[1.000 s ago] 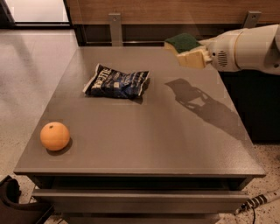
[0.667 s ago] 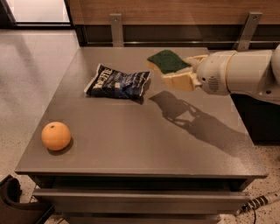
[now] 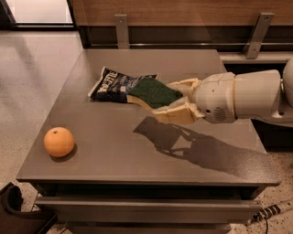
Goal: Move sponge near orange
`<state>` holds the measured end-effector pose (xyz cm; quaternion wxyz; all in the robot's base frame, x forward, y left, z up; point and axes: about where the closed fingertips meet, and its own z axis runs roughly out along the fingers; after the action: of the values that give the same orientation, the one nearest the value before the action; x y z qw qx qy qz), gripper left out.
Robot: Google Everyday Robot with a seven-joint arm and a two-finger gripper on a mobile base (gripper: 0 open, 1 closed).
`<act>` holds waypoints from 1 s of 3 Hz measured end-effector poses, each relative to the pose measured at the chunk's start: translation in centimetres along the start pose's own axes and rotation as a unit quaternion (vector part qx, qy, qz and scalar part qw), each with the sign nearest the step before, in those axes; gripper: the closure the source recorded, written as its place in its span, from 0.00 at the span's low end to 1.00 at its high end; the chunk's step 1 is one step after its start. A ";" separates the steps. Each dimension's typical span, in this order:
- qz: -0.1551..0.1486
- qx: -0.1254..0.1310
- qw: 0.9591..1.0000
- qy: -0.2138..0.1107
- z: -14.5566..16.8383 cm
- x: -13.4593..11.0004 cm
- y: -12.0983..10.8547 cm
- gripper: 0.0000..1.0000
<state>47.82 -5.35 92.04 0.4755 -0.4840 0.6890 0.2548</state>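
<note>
Currently gripper (image 3: 165,99) closed around sponge (image 3: 153,91) (green side up); orange (image 3: 59,141) well apart from both.

Cream claw (image 3: 161,99) over grey table (image 3: 110,153), dk-green sponge (image 3: 153,91)

- A grey-brown tabletop (image 3: 137,155) fills the middle of the frame.
- A wood-panelled wall (image 3: 183,9) spans the top, with two metal brackets (image 3: 121,29) beneath it.
- Pale speckled floor (image 3: 27,68) lies at left, brightly lit in the upper left corner.
- The hand (image 3: 165,99) hangs above the tabletop, just right of centre.
</note>
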 end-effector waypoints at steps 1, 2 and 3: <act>-0.014 -0.093 0.996 0.001 2.0 0.8 3.1 1.00; -0.021 -0.136 0.990 -0.014 4.9 1.4 4.5 1.00; -0.033 -0.179 0.983 -0.013 7.5 1.9 5.4 1.00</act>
<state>45.84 2.14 86.64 0.3981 -0.5801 0.6101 0.3645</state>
